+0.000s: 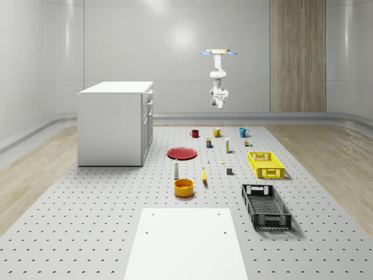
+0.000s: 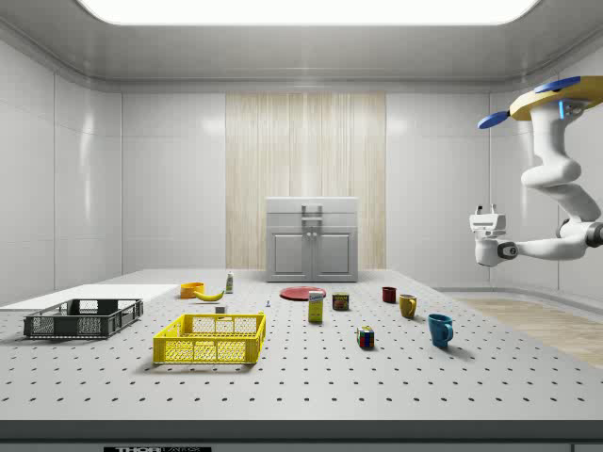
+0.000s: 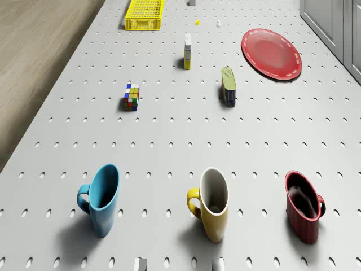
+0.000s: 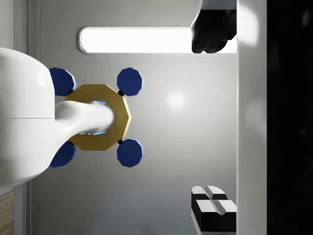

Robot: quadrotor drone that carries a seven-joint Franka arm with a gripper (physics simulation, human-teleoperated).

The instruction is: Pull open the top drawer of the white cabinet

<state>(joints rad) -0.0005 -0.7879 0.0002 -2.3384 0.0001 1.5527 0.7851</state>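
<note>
The white cabinet (image 1: 113,125) stands at the whole-scene view's left, its drawers on the face turned to the table's middle. The top drawer (image 1: 149,95) is flush with the front; the side view shows it (image 2: 312,208) with its handle, also shut. The drone (image 1: 220,53) hovers high above the table's far end, behind the row of mugs and well to the right of the cabinet. Its arm hangs folded below it. My gripper (image 1: 219,104) is in mid-air, far from the cabinet, tipped up toward the drone (image 4: 98,117). My gripper (image 4: 211,127) is open, with nothing between its fingers (image 4: 212,210).
Blue (image 3: 101,197), yellow (image 3: 211,203) and red (image 3: 304,212) mugs stand below the drone. Farther on lie a Rubik's cube (image 3: 131,96), a can (image 3: 228,86), a box (image 3: 187,51) and a red plate (image 3: 271,53). Yellow (image 1: 266,164) and black (image 1: 266,205) crates sit at the right.
</note>
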